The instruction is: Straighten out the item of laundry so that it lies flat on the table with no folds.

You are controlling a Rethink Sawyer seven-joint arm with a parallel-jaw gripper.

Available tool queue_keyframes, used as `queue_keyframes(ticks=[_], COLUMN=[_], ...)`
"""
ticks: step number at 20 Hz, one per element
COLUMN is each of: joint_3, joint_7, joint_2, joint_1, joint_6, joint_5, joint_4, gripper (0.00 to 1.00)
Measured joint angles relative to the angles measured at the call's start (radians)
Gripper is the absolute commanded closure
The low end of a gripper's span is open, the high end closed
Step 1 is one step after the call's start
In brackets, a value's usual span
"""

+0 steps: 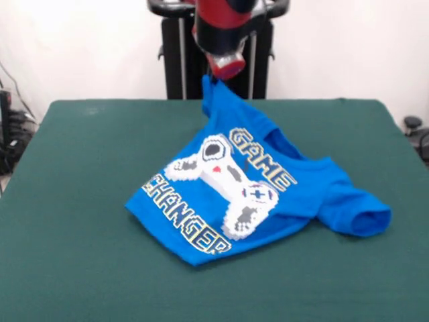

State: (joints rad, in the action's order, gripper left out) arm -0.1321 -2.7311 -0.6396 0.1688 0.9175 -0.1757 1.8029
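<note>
blue t-shirt (248, 188) mid-worktop (67, 201), print up, far corner pulled up at gripper (216, 78); jaws hidden, grip state unclear. partly spread: lifted peak, curled sleeve, creases left.

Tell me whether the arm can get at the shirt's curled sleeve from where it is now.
Probably yes. The sleeve lies open on the table with nothing over it, but the gripper seems busy lifting the shirt by a far corner.

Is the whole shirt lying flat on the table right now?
No, one corner of the shirt is lifted up to the gripper, above the table.
</note>
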Motion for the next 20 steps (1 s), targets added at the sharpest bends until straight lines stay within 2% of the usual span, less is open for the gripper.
queue_keyframes(ticks=[6,12,13,16,20], joint_3=[0.000,0.001,0.005,0.008,0.046], joint_7=[0.000,0.000,0.000,0.000,0.000], joint_2=[-0.111,-0.135,-0.135,-0.135,-0.134], joint_1=[0.050,0.115,0.143,0.153,0.214], joint_6=[0.025,0.025,0.025,0.025,0.025], joint_5=[-0.047,-0.108,-0.133,-0.139,-0.149], joint_4=[0.099,0.128,0.133,0.135,0.139], gripper=[1.00,1.00,0.00,0.00,0.00])
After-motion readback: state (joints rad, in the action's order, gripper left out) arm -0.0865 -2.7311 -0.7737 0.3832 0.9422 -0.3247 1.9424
